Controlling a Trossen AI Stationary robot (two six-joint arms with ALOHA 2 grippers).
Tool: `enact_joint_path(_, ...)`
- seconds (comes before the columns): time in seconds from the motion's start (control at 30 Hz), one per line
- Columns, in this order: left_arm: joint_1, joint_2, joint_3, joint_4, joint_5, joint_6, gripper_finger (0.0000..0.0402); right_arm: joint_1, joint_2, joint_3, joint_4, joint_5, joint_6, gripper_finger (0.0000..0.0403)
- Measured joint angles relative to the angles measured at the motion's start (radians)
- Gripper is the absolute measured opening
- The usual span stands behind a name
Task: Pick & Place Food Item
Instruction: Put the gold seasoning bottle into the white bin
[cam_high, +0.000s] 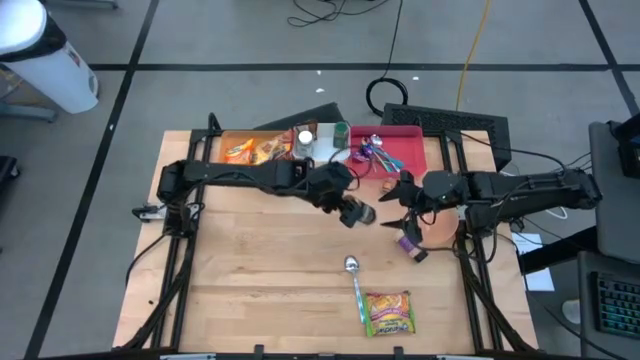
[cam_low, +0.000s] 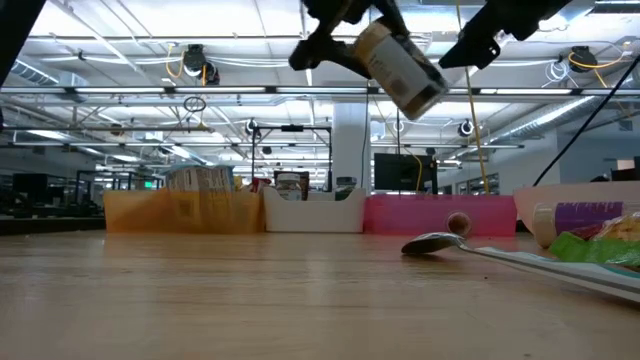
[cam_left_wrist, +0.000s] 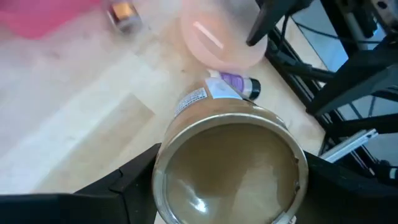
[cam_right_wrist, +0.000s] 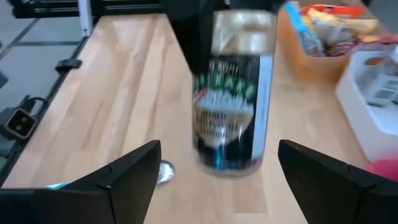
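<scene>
Left to right: the left gripper (cam_high: 352, 210) clamps a cylindrical metal can with a dark printed label and gold ends (cam_low: 402, 68), tilted and held in the air above the middle of the pale wooden table (cam_high: 260, 270). Facing it, the right gripper (cam_high: 396, 204) stands wide apart, gripping nothing, its fingers (cam_right_wrist: 127, 171) flanking the can without touching. Below lie a metal spoon (cam_high: 354, 278) and a green snack packet (cam_high: 389, 312). At the far edge sit orange (cam_high: 225, 141), white (cam_low: 312, 211) and pink (cam_high: 410, 148) bins; a peach bowl (cam_high: 440, 229) lies near the right edge.
</scene>
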Motion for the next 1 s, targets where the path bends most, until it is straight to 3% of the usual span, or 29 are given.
enact_joint_path(0.23,0.078,-0.121,0.0,-0.164,-0.001,0.063,0.0279,-0.053,-0.081,-0.001,-0.032,0.0,0.002,0.0318)
enact_joint_path(0.57,0.206,-0.308,0.002,-0.336,-0.152,0.137,0.028,-0.06,-0.097,-0.002,-0.032,0.0,0.064,0.0318)
enact_joint_path(1.0,0.409,-0.305,0.002,-0.36,-0.131,0.489,0.028,-0.06,0.0,-0.003,-0.026,0.002,0.189,0.0318)
